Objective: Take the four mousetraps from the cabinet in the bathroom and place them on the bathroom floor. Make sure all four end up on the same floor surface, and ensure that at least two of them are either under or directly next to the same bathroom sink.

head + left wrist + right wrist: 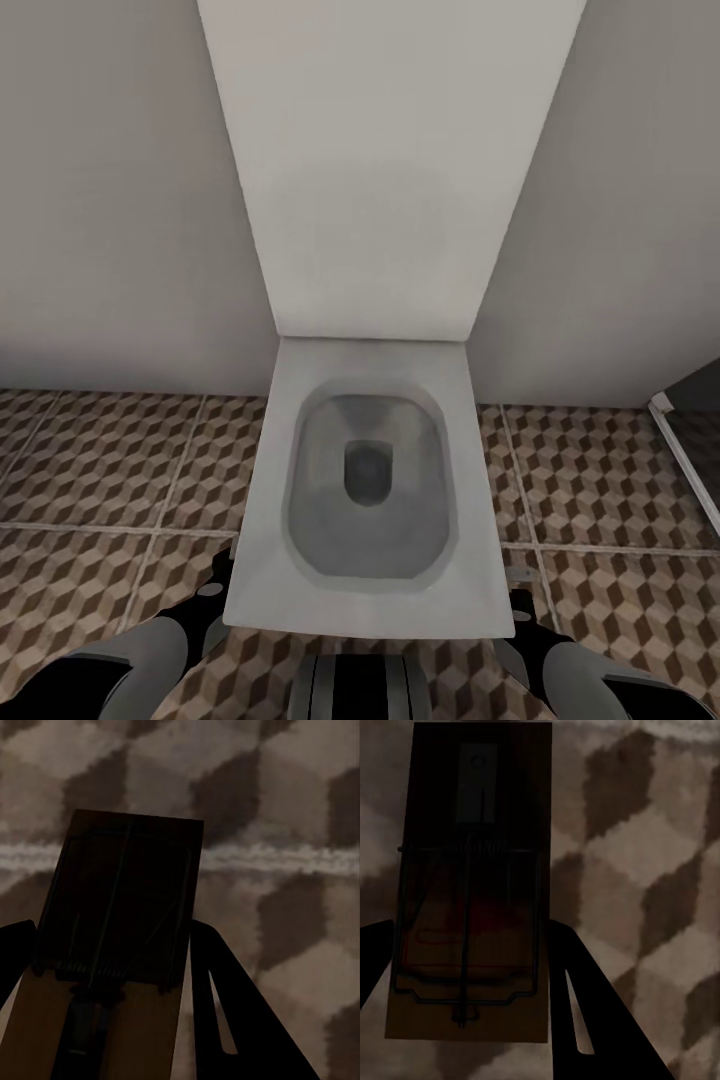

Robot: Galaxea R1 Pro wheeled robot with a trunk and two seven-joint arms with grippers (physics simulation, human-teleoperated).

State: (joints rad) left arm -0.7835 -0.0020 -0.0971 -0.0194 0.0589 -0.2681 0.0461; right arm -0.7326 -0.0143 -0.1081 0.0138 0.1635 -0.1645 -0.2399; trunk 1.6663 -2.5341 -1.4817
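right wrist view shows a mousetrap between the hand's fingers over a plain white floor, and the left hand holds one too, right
Not quite: the floor is not plain white. In the right wrist view the mousetrap sits between the right hand's fingers over the bathroom floor, tiled in a brown, beige and white cube pattern. The rest stands: the left wrist view shows the left hand holding another mousetrap.

Looking down into a home bathroom. Facing a white toilet (pixel 372 480) with its lid (pixel 385 160) raised against a plain pale wall (pixel 110 200). Showing the bathroom floor (pixel 110 470) laid in large square tiles of brown, beige and white cubes with pale grout lines, running to either side of the bowl. Catching a white-edged dark frame (pixel 690 460) at the far right, possibly a shower enclosure.
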